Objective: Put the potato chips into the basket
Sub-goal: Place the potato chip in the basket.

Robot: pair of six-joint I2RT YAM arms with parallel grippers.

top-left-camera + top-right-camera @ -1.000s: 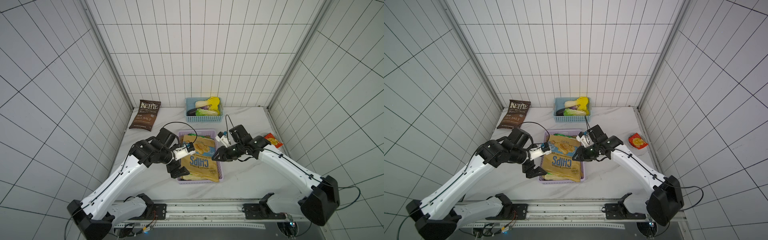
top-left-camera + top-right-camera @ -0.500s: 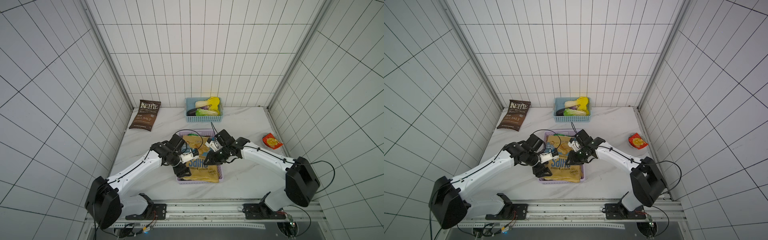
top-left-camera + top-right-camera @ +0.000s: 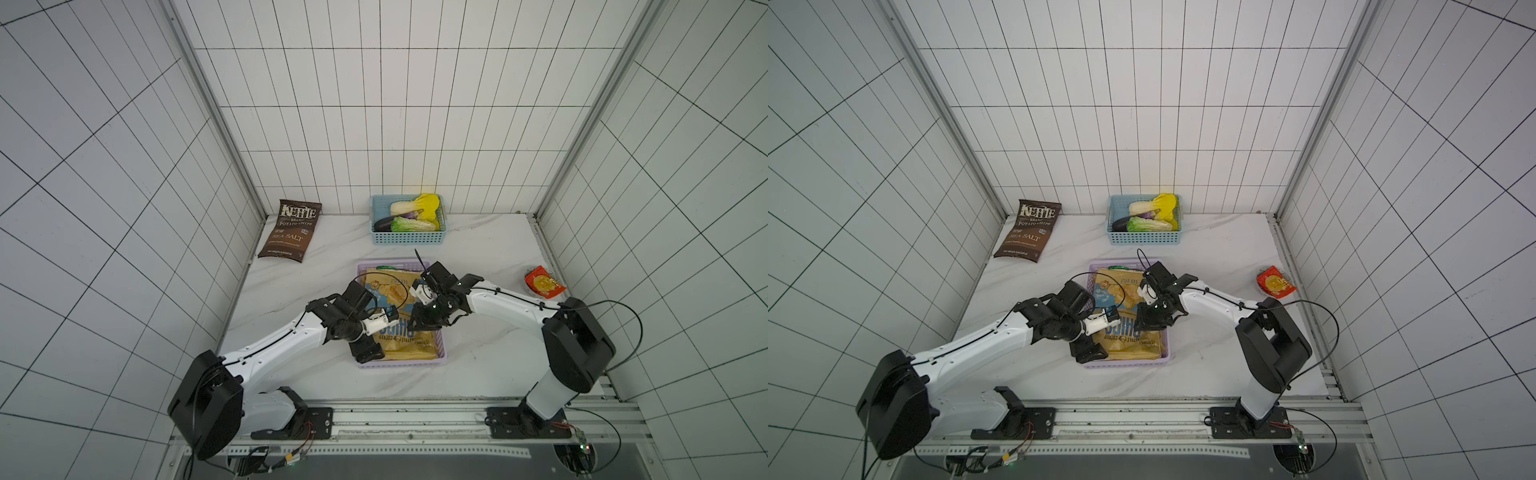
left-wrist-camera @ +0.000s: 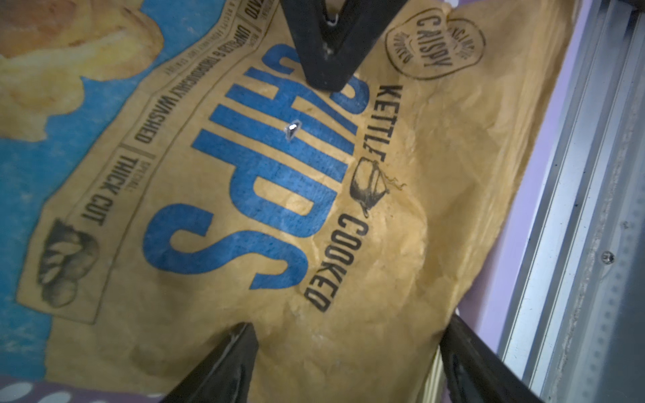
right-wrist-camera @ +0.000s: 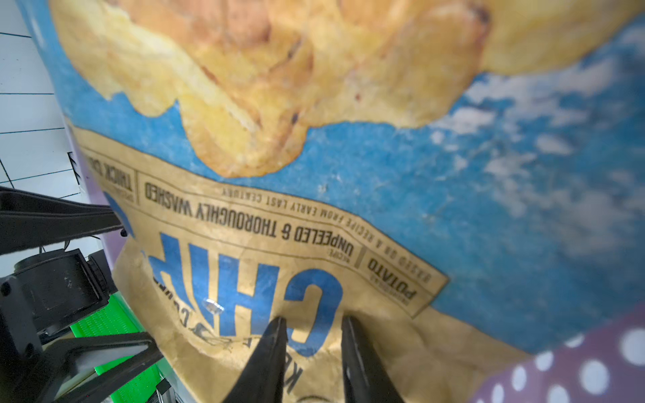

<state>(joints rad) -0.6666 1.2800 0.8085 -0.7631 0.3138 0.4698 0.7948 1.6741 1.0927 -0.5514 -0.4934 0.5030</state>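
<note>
Brown bag [image 3: 290, 230], 10 o'clock: KETTLE BRAND POTATO CHIPS, SEA SALT. Tan bag [image 4: 349, 244]: CHIPS, KETTLE COOKED, THICK CUT, probably CRISPY.

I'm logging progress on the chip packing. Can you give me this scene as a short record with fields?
in lilac basket: tan CHIPS bag, lying on top
outside basket: Kettle bag, far left corner
left end effector: open, over the bag's near corner
right end effector: jaws narrow, tips at the bag, grip unclear
other items: light blue basket holding toy vegetables; red packet, far right
</note>
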